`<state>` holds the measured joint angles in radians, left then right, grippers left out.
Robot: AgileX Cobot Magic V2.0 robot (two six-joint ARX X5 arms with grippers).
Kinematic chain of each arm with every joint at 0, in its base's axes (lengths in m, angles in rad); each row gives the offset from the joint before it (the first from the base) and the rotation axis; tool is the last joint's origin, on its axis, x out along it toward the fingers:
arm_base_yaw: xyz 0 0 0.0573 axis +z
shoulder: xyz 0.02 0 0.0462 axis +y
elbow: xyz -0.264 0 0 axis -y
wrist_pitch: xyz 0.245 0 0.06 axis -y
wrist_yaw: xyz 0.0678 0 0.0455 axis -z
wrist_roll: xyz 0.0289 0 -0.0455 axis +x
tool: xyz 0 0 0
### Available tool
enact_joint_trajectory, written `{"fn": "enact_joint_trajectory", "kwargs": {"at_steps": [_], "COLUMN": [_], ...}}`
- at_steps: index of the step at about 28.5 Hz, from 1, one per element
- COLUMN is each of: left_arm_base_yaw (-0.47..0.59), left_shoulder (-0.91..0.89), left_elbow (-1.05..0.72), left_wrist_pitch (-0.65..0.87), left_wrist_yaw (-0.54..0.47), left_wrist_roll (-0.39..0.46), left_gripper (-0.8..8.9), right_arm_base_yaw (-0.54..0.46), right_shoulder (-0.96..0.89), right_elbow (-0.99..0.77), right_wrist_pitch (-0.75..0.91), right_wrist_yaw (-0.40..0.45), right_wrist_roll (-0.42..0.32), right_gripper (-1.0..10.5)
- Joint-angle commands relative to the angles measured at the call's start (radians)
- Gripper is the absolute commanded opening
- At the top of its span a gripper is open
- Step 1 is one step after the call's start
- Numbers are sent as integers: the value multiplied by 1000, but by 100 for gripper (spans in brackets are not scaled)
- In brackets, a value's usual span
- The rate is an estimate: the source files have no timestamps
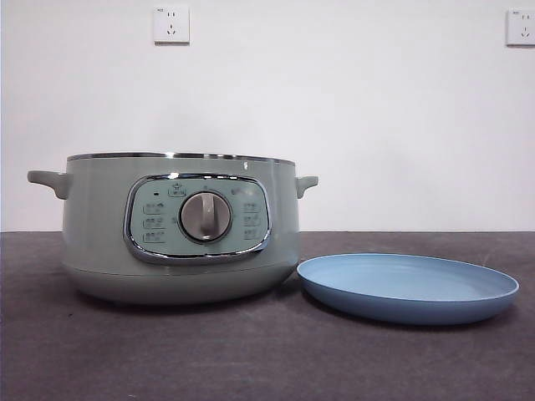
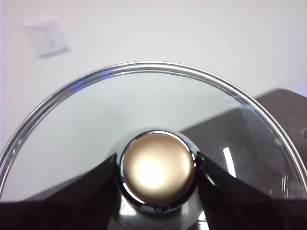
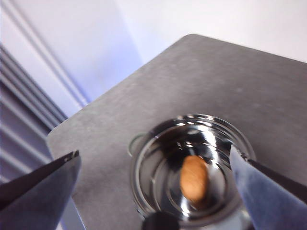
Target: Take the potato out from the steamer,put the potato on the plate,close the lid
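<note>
Still, potato [image 3: 194, 178] lies lengthwise w/in steamer [image 3: 158, 158].

Left gripper [image 2: 157, 165] has its two black fingers [image 2: 96, 187] clamped either side of the lid's [image 2: 144, 105] knob [image 2: 157, 167], one on each flank, touching it. The lid is carried up in the air with wall behind it. Right gripper [image 3: 156, 191] is spread wide, fingers [image 3: 43, 191] far apart, nothing between them, hanging high and looking down into the open steamer [image 3: 192, 167]. Neither arm shows up in the front view.
</note>
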<state>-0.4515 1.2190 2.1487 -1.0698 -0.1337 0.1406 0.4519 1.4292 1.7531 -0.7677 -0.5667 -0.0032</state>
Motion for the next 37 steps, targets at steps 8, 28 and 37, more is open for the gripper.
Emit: {"fn": "enact_joint_trajectory", "kwargs": {"at_steps": [8, 28, 37], "left_arm_base_yaw": [2, 2, 2], "left_shoulder": [-161, -196, -194], "left_elbow": [18, 18, 18], "left_wrist_pitch": [-6, -62, -94], "left_wrist_yaw": [-142, -179, -177], "left_wrist_roll": [22, 21, 18], "left_gripper": [-8, -8, -8], "right_arm_base_yaw": [185, 271, 271], "right_shoulder": [309, 772, 852], "right_elbow": [247, 412, 412], "right_wrist_pitch": [5, -160, -182], "right_wrist_yaw": [201, 421, 435], "right_wrist_roll": [-74, -151, -151], "right_gripper": [572, 571, 567]}}
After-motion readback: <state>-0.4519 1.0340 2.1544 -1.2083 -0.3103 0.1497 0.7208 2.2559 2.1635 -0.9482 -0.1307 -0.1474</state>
